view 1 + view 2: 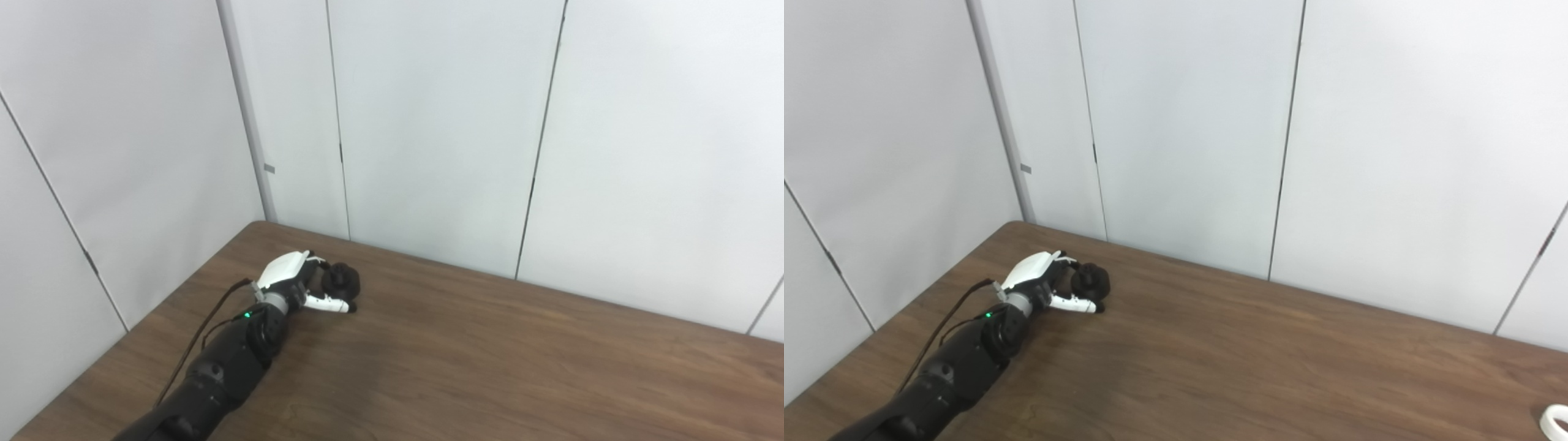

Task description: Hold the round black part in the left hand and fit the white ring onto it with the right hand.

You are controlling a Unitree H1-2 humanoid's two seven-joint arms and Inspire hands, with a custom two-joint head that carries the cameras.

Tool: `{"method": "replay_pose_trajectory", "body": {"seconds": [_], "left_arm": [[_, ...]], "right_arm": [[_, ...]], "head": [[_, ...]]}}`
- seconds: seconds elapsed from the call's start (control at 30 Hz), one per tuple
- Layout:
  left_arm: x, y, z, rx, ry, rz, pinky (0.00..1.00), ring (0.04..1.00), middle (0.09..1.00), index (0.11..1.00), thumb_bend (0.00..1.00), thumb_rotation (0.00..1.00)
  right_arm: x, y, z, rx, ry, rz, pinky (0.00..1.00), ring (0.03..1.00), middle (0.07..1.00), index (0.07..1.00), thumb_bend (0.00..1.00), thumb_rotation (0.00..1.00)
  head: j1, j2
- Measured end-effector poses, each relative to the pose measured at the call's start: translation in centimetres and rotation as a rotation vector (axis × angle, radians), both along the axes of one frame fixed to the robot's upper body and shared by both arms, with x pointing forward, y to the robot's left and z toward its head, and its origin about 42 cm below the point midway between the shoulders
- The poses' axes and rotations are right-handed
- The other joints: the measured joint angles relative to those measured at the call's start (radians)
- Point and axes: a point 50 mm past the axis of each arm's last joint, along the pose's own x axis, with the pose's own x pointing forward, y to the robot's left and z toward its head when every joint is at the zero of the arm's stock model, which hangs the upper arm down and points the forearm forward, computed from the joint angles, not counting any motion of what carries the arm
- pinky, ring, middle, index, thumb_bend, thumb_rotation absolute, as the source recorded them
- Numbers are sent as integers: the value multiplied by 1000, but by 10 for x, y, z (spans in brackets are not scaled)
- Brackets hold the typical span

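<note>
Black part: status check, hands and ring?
Left hand curled around round black part at far left of table. Right hand not in view. White ring at near right edge, untouched. Nothing between.

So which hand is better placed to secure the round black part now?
Left. The left hand is already wrapped around the round black part at the table's far-left corner. The right hand is out of view, and the white ring lies far right.
</note>
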Motion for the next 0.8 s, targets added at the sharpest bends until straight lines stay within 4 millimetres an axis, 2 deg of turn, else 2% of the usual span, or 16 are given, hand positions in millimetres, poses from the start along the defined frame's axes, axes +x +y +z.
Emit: {"method": "replay_pose_trajectory", "body": {"seconds": [0.13, 0.27, 0.3, 0.37, 0.57, 0.8], "left_arm": [[-1, 0, -3, -13, -9, -9, 1000, 1000, 990, 701, 940, 160], [-2, 0, -8, -43, -45, -26, 1000, 987, 929, 590, 869, 63], [-3, 0, -11, -50, -54, -32, 1000, 979, 914, 541, 701, 60], [-5, 1, -16, -61, -76, -37, 1000, 957, 879, 492, 553, 51], [-6, -1, -22, -75, -131, -70, 1000, 944, 853, 478, 523, 47], [-2, -4, -19, -69, -141, -86, 1000, 950, 850, 478, 522, 48]], "right_arm": [[0, 0, 0, 0, -1, 0, 851, 1000, 1000, 1000, 638, 812], [0, 0, 0, 1, -1, -1, 855, 1000, 1000, 1000, 638, 810], [0, 0, 0, 2, -1, -1, 862, 1000, 1000, 1000, 640, 809], [0, 0, 0, 4, 0, 0, 875, 1000, 1000, 1000, 638, 805], [-1, 0, 0, 12, 1, 2, 891, 1000, 1000, 1000, 640, 803], [-2, 2, -2, 24, 9, 10, 901, 1000, 1000, 1000, 635, 797]], "head": [[-2, 3], [0, 2], [0, 2], [-2, 2], [-2, 2], [-2, 2]]}}
